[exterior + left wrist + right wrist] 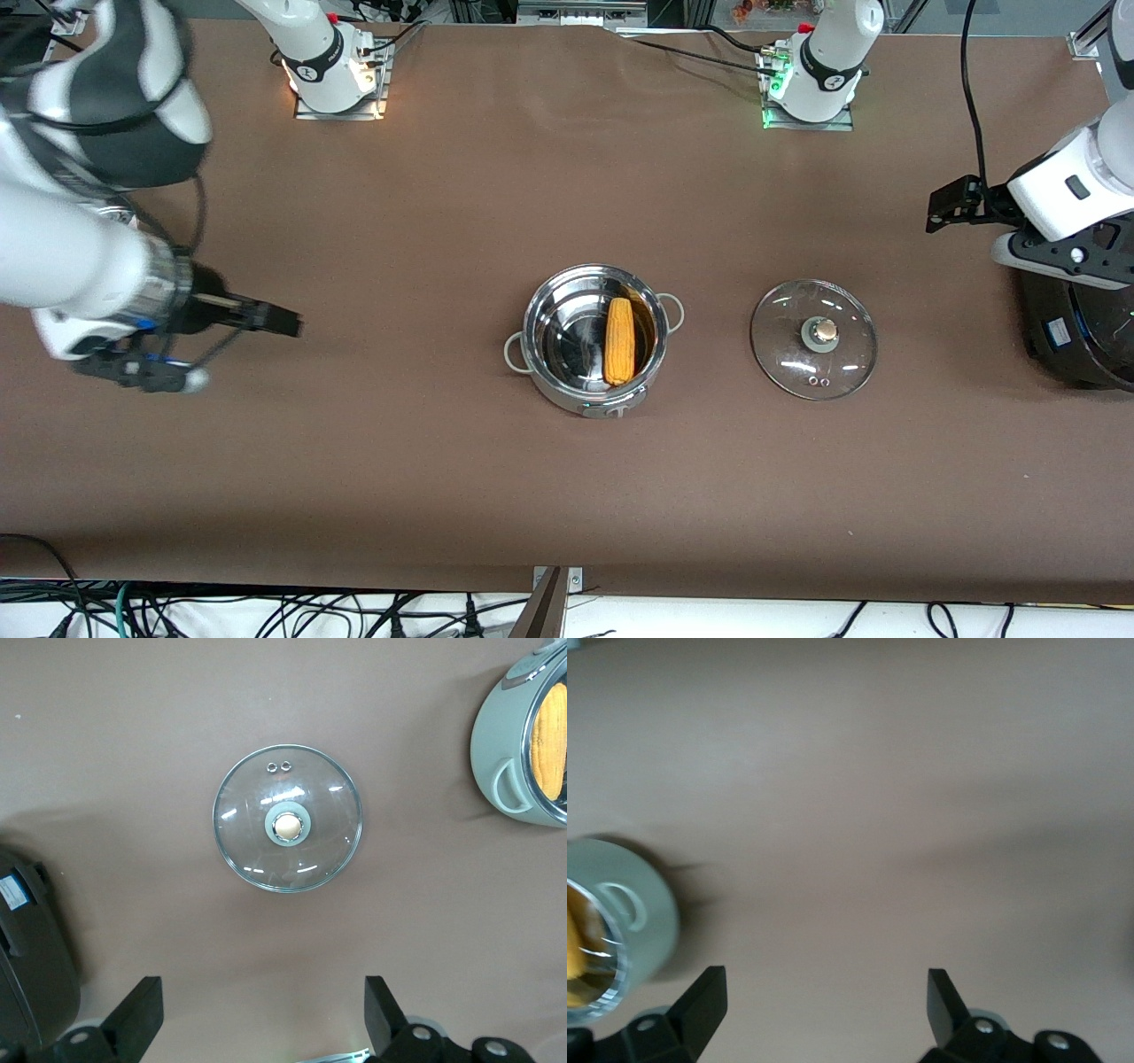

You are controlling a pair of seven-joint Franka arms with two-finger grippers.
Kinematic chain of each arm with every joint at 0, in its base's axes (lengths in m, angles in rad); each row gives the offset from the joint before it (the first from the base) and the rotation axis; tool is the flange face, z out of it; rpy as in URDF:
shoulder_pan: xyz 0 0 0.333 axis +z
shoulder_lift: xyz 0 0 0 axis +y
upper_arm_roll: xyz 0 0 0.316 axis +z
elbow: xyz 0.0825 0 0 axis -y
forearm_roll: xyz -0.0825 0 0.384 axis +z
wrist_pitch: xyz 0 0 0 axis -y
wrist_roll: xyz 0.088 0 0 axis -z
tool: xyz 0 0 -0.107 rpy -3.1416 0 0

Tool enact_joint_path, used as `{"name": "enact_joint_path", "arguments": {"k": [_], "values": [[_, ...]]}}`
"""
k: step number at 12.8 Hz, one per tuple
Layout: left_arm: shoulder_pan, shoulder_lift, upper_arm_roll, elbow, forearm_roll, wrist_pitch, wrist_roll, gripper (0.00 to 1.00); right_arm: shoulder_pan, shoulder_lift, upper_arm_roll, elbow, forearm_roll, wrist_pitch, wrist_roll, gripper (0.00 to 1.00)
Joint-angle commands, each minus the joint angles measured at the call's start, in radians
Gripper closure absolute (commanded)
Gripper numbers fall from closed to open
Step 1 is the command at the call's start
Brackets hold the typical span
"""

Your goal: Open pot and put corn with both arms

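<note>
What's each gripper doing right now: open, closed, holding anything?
Left gripper: open, empty, over the table near the glass lid.
Right gripper: open, empty, over bare table at the right arm's end; the corn lies in the pot.

one pot (pixel 592 350), one corn (pixel 619 341), one glass lid (pixel 813 339), two hands.
</note>
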Motion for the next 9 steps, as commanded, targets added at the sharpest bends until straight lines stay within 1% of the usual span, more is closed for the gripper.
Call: {"name": "enact_joint_path", "arguments": {"k": [1,2,3,4,5,6,7,9], "values": [[-0.024,-0.127,0.051,-0.15,-0.025,0.113,-0.017,0.0,-0.051,-0.067,0.002,-0.029,-0.04,-0.086,-0.067,0.0],[-0.036,-0.177,0.082,-0.222,-0.023,0.156,-0.044,0.0,-0.054,-0.095,-0.022,-0.035,-0.057,-0.091,-0.069,0.0],[-0.055,-0.22,0.097,-0.284,-0.023,0.196,-0.051,0.0,-0.056,-0.125,-0.027,-0.062,-0.066,-0.089,-0.066,0.0],[-0.084,-0.239,0.132,-0.322,-0.025,0.255,-0.052,0.0,-0.06,-0.187,-0.027,-0.146,-0.091,-0.071,-0.064,0.0],[-0.139,-0.244,0.18,-0.343,-0.023,0.277,-0.051,0.0,-0.065,-0.249,-0.028,-0.248,-0.121,-0.019,-0.066,0.0],[-0.153,-0.245,0.194,-0.343,-0.023,0.277,-0.051,0.0,-0.07,-0.299,-0.027,-0.33,-0.143,0.03,-0.067,0.0],[-0.158,-0.244,0.199,-0.341,-0.023,0.274,-0.052,0.0,-0.07,-0.345,-0.025,-0.394,-0.166,0.05,-0.058,0.0],[-0.167,-0.238,0.206,-0.32,-0.025,0.264,-0.054,0.0,-0.082,-0.4,-0.024,-0.462,-0.165,0.069,-0.055,0.0]]}}
